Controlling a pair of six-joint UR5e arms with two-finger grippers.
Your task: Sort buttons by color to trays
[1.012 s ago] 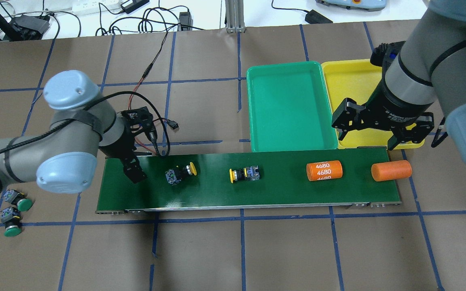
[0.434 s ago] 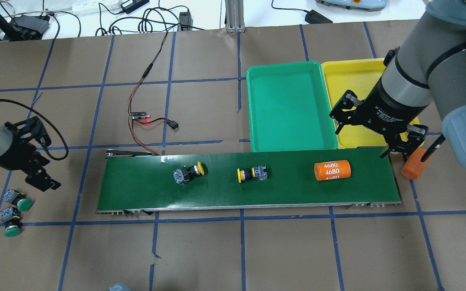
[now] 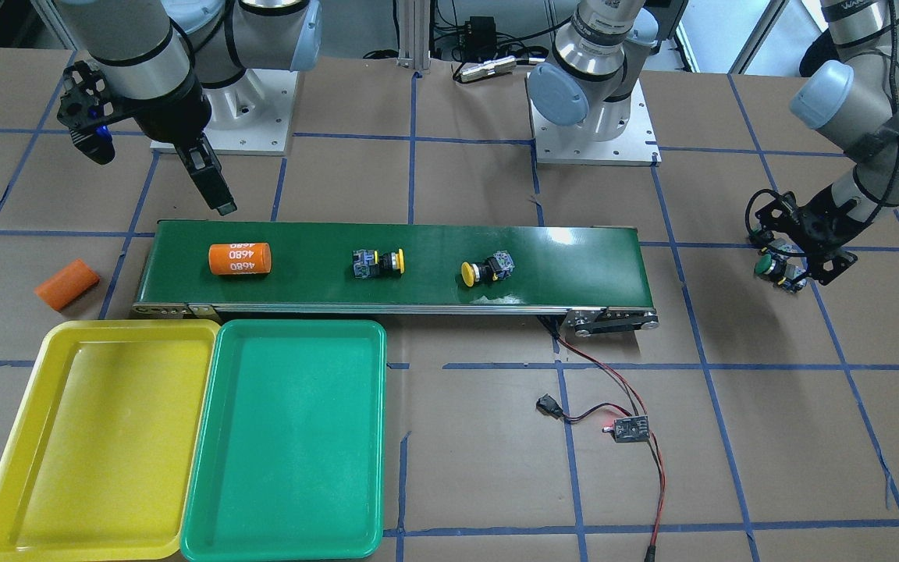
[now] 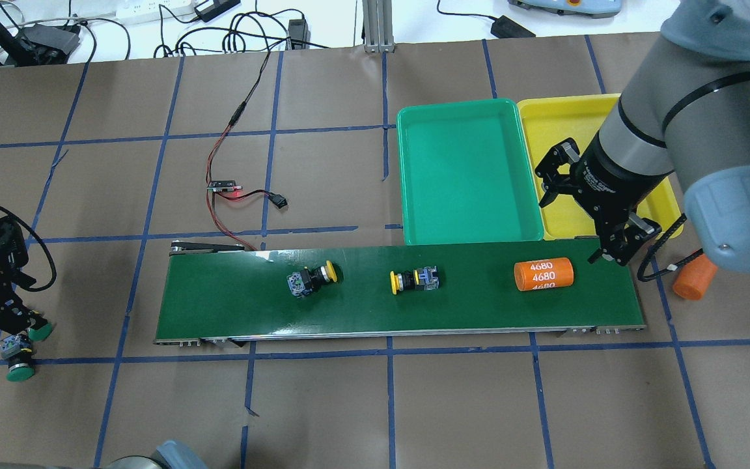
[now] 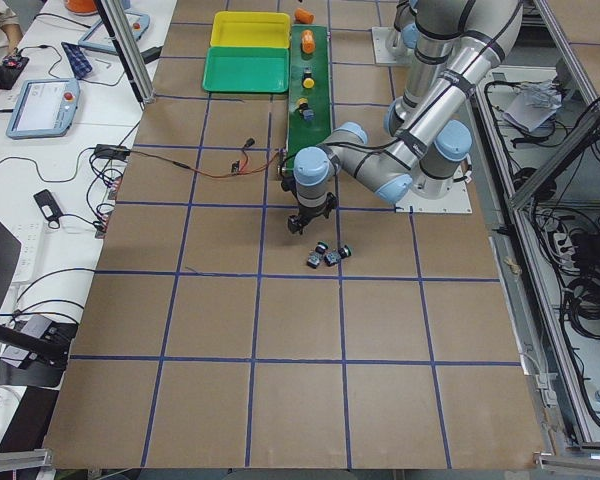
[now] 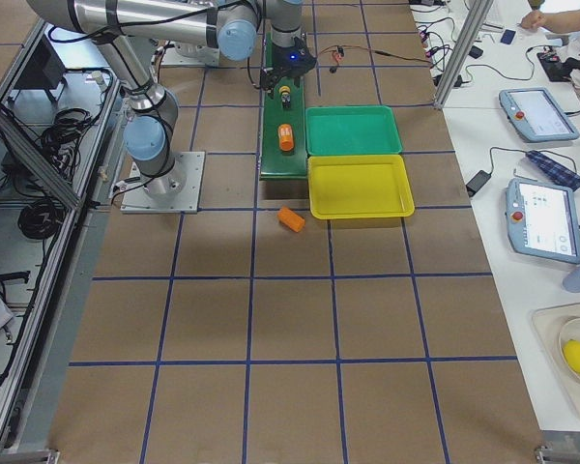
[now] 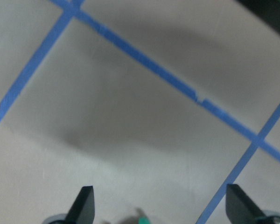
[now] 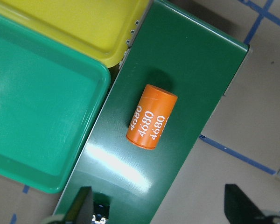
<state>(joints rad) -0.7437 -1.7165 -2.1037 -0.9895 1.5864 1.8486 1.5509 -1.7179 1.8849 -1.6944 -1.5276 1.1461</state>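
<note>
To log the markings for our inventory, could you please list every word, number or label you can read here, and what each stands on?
"4680": printed in white, three rows, on the side of the orange cylinder lying on the dark-green conveyor belt.
White print on the black body of the right gripper: visible in the overhead view, but too small to read.
Nothing else legible.
</note>
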